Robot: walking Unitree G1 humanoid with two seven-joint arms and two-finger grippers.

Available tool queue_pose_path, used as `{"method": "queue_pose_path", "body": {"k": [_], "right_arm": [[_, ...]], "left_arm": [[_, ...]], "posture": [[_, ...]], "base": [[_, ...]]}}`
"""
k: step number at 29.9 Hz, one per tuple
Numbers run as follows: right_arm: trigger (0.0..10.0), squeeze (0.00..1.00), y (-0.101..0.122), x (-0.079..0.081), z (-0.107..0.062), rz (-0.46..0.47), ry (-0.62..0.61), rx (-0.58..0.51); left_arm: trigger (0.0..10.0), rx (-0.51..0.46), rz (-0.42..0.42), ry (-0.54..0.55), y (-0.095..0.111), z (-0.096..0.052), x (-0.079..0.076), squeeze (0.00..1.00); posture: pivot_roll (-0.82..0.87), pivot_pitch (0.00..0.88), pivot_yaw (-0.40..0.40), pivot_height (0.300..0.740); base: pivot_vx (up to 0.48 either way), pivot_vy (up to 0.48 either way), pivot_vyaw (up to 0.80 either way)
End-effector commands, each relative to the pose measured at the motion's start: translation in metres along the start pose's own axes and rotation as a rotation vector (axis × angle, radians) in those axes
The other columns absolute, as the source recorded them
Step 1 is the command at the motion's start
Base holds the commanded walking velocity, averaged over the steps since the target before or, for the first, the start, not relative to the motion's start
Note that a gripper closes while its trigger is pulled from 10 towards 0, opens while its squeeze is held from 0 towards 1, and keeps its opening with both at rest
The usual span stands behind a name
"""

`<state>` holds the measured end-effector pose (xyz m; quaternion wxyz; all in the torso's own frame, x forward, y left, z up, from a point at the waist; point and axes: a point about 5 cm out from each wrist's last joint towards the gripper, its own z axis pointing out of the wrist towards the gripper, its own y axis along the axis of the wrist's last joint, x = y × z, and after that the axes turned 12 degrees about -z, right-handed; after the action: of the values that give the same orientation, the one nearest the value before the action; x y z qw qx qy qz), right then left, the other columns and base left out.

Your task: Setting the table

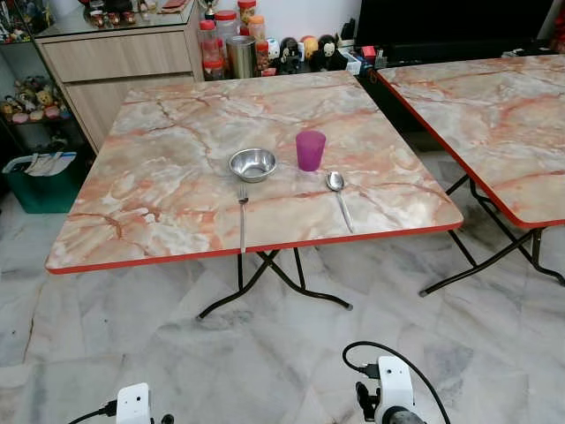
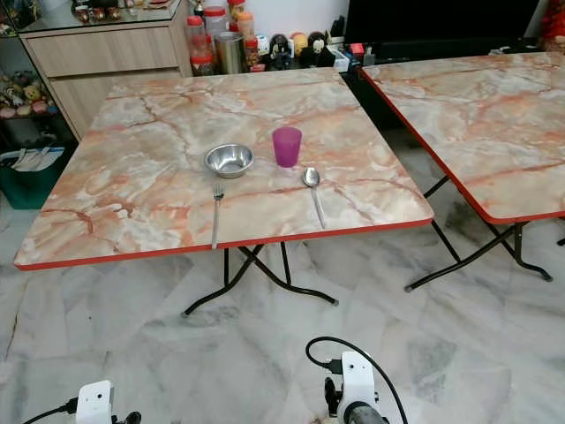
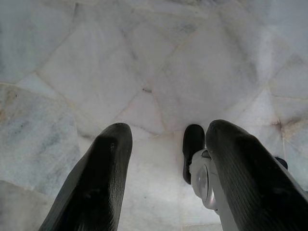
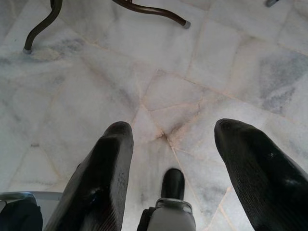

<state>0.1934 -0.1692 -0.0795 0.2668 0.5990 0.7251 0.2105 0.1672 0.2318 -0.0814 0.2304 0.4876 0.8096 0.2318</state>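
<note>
A marble-patterned folding table point(image 1: 177, 177) with a red edge stands ahead of me. On it a steel bowl point(image 1: 252, 163) sits beside a purple cup point(image 1: 310, 149). A fork point(image 1: 243, 215) lies in front of the bowl, and a spoon point(image 1: 338, 196) lies in front of the cup. Both arms hang low over the marble floor, well short of the table. My left gripper point(image 3: 166, 132) is open with nothing between its fingers. My right gripper point(image 4: 171, 130) is open and empty too.
A second marble table point(image 1: 494, 115) stands to the right with a gap between the two. A wooden cabinet point(image 1: 115, 62), jars point(image 1: 221, 40) and figurines line the back wall. A green bin point(image 1: 44, 181) sits at the left. The table's black legs point(image 1: 274, 283) cross underneath.
</note>
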Motion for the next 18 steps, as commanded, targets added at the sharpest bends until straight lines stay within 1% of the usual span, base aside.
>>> {"method": "queue_pose_path", "body": {"k": [1, 6, 8, 12, 14, 18], "right_arm": [[10.0, 0.0, 0.003, 0.0001, 0.0006, 0.001, -0.001, -0.01], [10.0, 0.0, 0.0033, 0.0002, 0.0006, 0.0, 0.0, -0.011], [10.0, 0.0, 0.0034, 0.0011, 0.0006, -0.019, 0.005, -0.014], [10.0, 0.0, 0.003, 0.001, 0.0004, -0.017, 0.0, -0.016], [10.0, 0.0, 0.002, 0.0005, 0.0002, 0.002, -0.004, -0.012], [10.0, 0.0, 0.0028, -0.0002, 0.0004, 0.002, -0.005, -0.015]], "left_arm": [[10.0, 0.012, -0.002, 0.005, -0.0037, -0.0007, 0.001, 0.0], [10.0, 0.013, 0.001, 0.001, -0.0038, -0.0005, -0.0003, 0.0], [10.0, 0.013, 0.002, 0.002, -0.0038, -0.0005, 0.0, 0.0], [10.0, 0.014, 0.001, 0.006, -0.0043, -0.0008, 0.0012, 0.0], [10.0, 0.015, 0.001, 0.007, -0.0047, -0.001, 0.0016, 0.0], [10.0, 0.019, 0.001, 0.007, -0.0061, -0.0013, 0.0021, 0.0]], "posture": [[0.05, 0.0, 0.03, 0.74], [0.05, 0.0, 0.032, 0.74], [0.05, 0.0, 0.031, 0.74], [0.05, 0.0, 0.03, 0.74], [0.05, 0.0, 0.031, 0.74], [0.05, 0.0, 0.031, 0.74]], "base": [[0.0, 0.0, 0.0], [0.0, 0.0, 0.0], [0.0, 0.0, 0.0], [0.0, 0.0, 0.51], [0.0, 0.0, 0.0], [0.0, 0.0, 0.0]]}}
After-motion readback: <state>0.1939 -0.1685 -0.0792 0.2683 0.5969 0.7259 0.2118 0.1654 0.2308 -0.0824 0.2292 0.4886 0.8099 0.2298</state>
